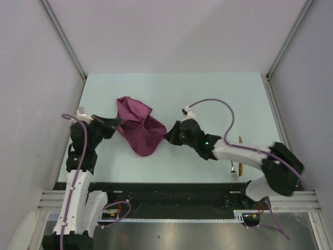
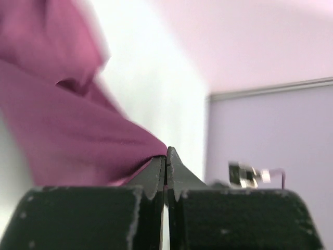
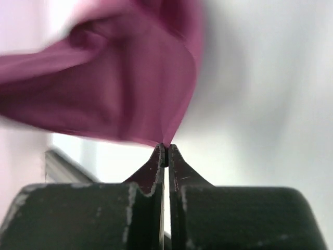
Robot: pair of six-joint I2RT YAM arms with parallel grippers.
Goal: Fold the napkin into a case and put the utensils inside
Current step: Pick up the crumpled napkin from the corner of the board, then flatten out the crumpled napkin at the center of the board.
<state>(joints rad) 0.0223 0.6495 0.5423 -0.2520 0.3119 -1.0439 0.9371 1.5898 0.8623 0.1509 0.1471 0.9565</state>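
The plum-magenta napkin hangs bunched and creased between my two grippers over the pale table. My left gripper is shut on its left edge. In the left wrist view the cloth runs into the closed tips of that gripper. My right gripper pinches the napkin's right corner. The right wrist view shows the fabric drawn to a point in the shut gripper. The utensils lie at the near right: a golden-yellow piece and a silver fork. No case is in view.
Grey walls close in the table on the left, back and right. A black rail runs along the near edge by the arm bases. The right arm's purple cable loops above the table behind its wrist.
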